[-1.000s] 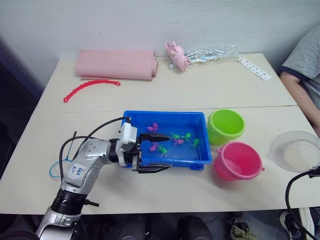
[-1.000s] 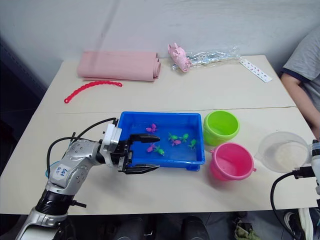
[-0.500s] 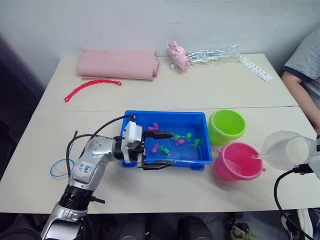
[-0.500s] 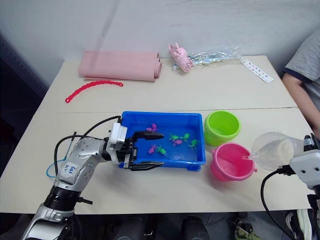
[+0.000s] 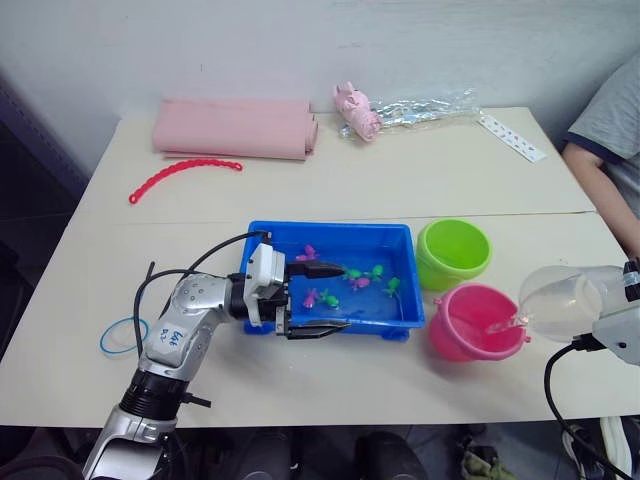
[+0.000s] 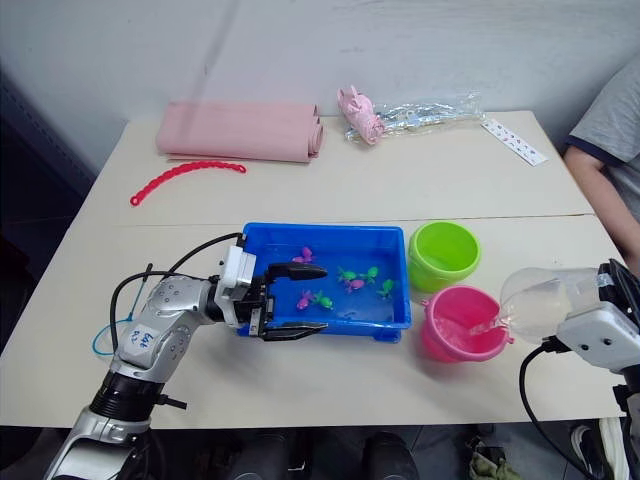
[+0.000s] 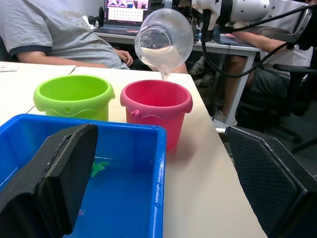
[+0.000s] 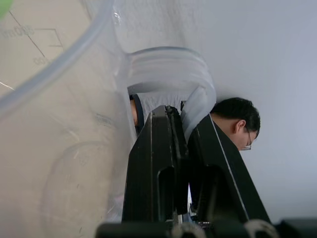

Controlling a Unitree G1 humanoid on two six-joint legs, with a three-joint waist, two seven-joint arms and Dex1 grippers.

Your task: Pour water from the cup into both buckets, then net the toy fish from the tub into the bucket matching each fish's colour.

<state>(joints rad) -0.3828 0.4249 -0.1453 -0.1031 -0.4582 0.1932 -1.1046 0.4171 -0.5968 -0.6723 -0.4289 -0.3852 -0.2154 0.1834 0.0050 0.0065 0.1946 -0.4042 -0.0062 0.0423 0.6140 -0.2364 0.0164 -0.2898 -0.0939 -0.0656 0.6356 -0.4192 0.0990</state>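
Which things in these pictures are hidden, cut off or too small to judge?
- Water level in the pink bucket: left wrist view, hidden by its own wall.
- Net: left eye view, hoop partly behind the left arm; mesh too faint.
- Fish: right eye view, too small to count surely.
- Cup: right wrist view, cut off by the edges.

A pale beige desk (image 5: 420, 180) stands against a plain whitish wall (image 5: 300, 45), a seam running across its top. In the left wrist view, a second desk (image 7: 148, 39) beyond carries an open laptop (image 7: 130, 14), with a black office chair (image 7: 292, 94) just beside it.
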